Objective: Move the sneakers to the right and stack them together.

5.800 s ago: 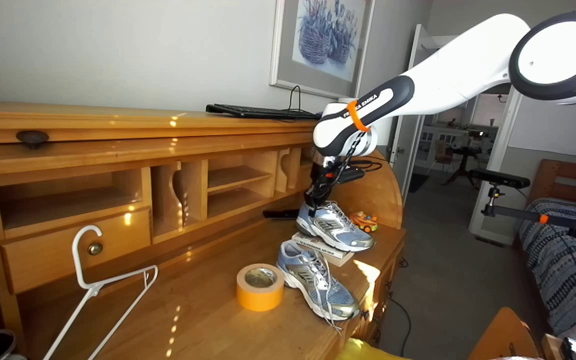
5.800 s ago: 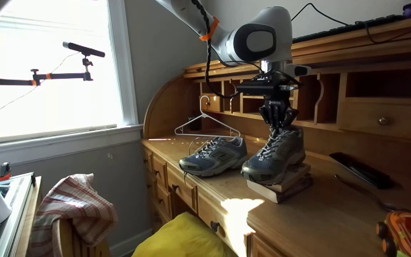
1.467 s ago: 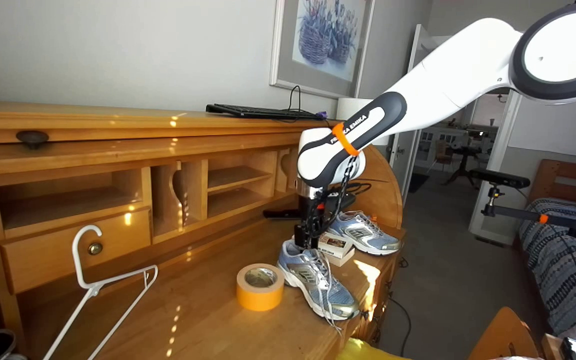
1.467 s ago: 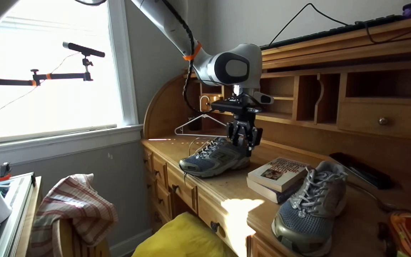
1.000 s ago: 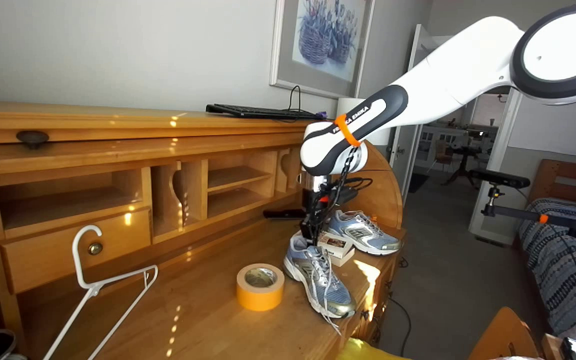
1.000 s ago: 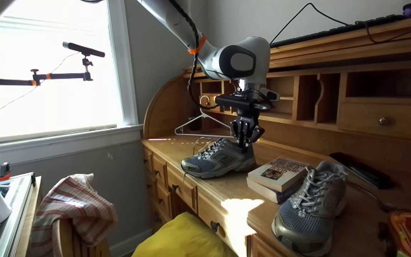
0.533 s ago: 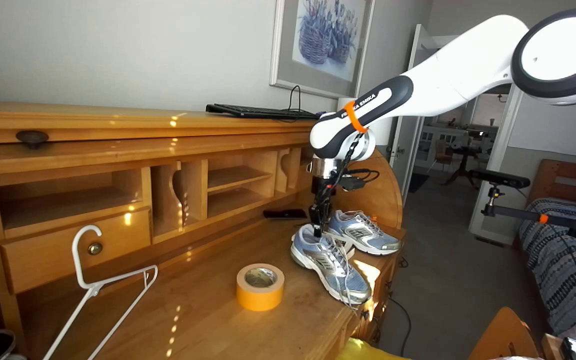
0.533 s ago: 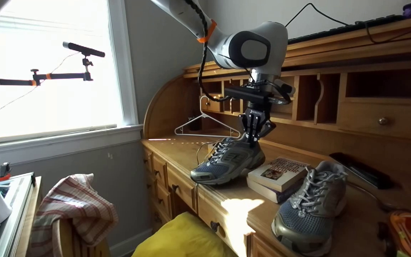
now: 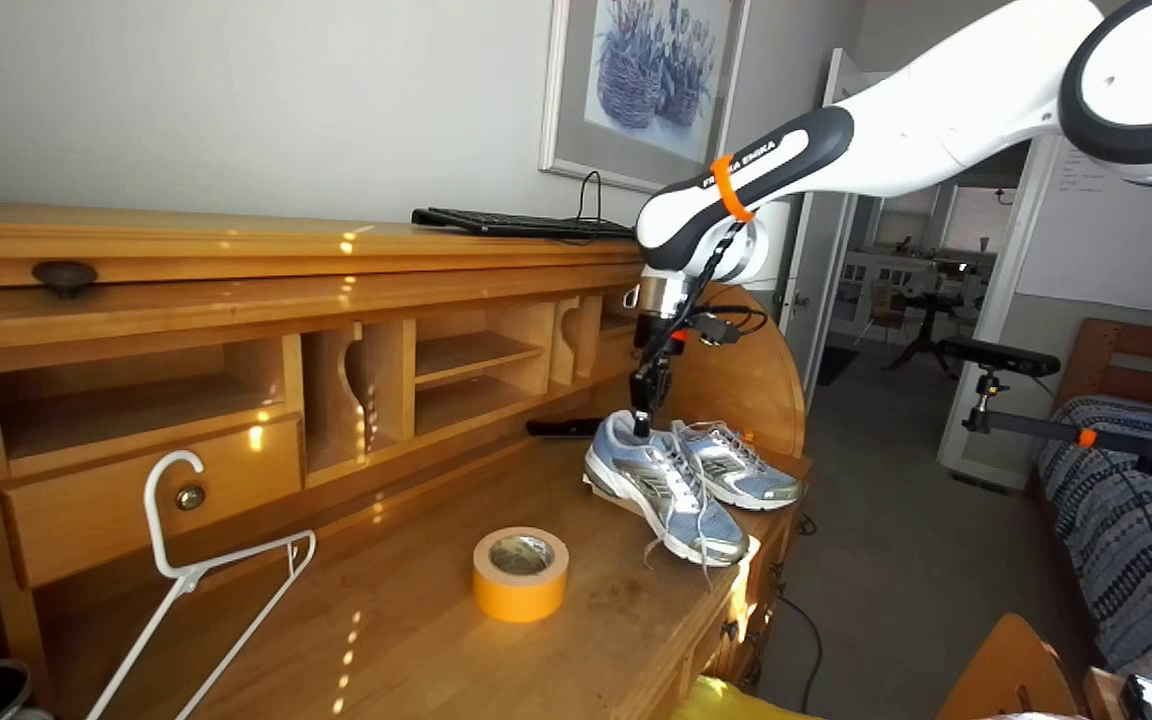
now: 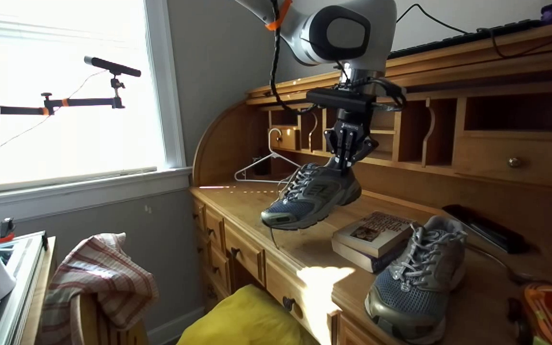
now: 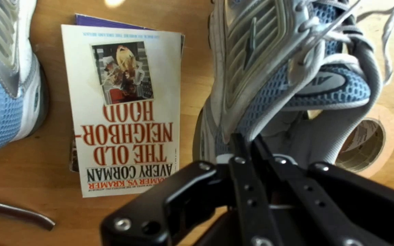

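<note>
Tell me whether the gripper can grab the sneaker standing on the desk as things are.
Probably not: the gripper is pinching the other sneaker, held above the desk. With that put down, the standing sneaker looks reachable, nothing showing over its top.

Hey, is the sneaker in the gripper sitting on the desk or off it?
Off it: in an exterior view the sneaker hangs toe-down from the gripper, with the desk showing beneath.

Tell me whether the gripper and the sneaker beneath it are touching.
Touching. In the wrist view, the gripper pinches the sneaker by its collar, one finger inside and one outside.
</note>
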Available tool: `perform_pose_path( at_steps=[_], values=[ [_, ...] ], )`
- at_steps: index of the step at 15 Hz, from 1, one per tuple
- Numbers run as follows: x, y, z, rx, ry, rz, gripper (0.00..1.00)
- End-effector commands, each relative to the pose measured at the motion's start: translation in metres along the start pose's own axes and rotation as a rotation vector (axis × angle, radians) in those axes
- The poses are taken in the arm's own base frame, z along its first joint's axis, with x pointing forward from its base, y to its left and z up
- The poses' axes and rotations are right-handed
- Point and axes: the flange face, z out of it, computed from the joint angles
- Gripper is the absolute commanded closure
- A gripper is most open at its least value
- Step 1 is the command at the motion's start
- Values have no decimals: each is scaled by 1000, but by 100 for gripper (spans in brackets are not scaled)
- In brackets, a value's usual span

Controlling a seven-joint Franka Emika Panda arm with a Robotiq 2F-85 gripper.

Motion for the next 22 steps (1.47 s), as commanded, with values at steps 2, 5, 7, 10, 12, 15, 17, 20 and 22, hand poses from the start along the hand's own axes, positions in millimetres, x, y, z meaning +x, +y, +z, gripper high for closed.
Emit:
perform_pose_path(
  at_steps=[2, 5, 7, 10, 12, 15, 17, 20, 22],
  values=[
    [-31, 11, -49, -10, 16, -31, 98],
    [-49, 29, -68, -42, 20, -45, 98],
    [-63, 44, -78, -57, 18, -43, 98],
    [-87, 69, -87, -82, 11, -31, 98],
    [-102, 90, -92, -103, 10, -23, 98],
    [-117, 120, -100, -135, 12, -29, 98],
    [-124, 134, -104, -153, 10, -40, 98],
    [-126, 149, -110, -209, 25, -54, 98],
    [-120, 153, -112, -244, 48, -68, 98]
  ],
)
